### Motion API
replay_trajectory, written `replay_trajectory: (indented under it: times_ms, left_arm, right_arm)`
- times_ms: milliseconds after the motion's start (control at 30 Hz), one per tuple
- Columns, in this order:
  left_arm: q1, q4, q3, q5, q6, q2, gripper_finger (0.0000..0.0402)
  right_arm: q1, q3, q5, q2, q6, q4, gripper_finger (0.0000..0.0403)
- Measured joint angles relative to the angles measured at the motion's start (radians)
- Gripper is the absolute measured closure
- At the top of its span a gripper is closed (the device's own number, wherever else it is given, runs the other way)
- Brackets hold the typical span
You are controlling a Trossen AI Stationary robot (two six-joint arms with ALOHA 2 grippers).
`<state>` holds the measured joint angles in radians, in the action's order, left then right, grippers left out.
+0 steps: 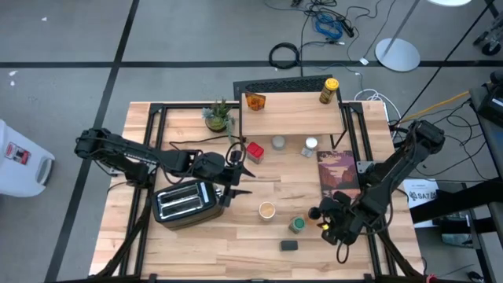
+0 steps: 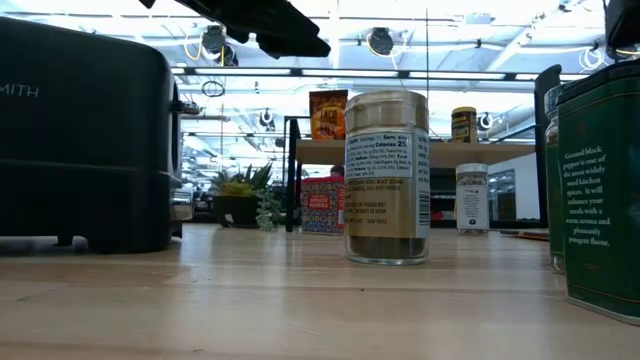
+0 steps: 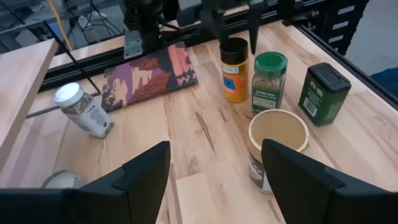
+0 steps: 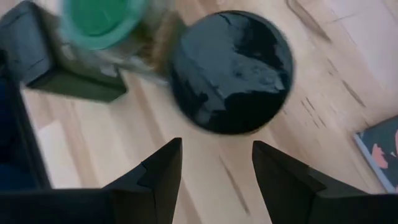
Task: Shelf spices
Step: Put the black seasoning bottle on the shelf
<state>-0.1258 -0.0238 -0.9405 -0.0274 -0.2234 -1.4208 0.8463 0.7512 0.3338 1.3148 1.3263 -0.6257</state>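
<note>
The shelf (image 1: 292, 119) stands at the far middle, an orange packet (image 1: 255, 101) and a yellow jar (image 1: 329, 90) upright on its top. In front of it a red tin (image 1: 255, 151), a grey-lidded jar (image 1: 278, 142) and a white-lidded jar (image 1: 310, 145) rest on the table. Near the front stand a tan-lidded jar (image 3: 278, 146), a green-lidded jar (image 3: 269, 81), a dark green tin (image 3: 323, 93) and an orange bottle with a black lid (image 3: 235, 71). My right gripper (image 4: 217, 146) hangs open just above that black lid (image 4: 231, 71), pointing down. My left gripper (image 3: 216, 149) is open over the table beside the toaster.
A silver toaster (image 1: 186, 202) stands at the front left, close to my left arm. A potted plant (image 1: 219, 116) sits left of the shelf. A patterned book (image 1: 338, 171) lies flat at the right, behind the front jars.
</note>
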Motion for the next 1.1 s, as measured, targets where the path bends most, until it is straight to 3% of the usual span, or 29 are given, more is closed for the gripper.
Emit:
replay_trajectory:
  times_ms: [400,600,1100]
  left_arm:
    - [0.013,0.007,0.000,-0.029,0.006,0.000,0.0139]
    - [0.014,0.005,0.000,-0.030,0.006,0.000,0.0139]
    - [0.019,-0.033,0.000,-0.014,0.034,-0.078,0.0139]
  right_arm:
    - [-0.046,-0.122,0.133,0.000,-0.035,0.087,0.0220]
    - [-0.115,-0.147,0.179,0.000,-0.155,0.136,0.0220]
    - [-0.335,-0.179,0.170,0.000,-0.501,0.268,0.0220]
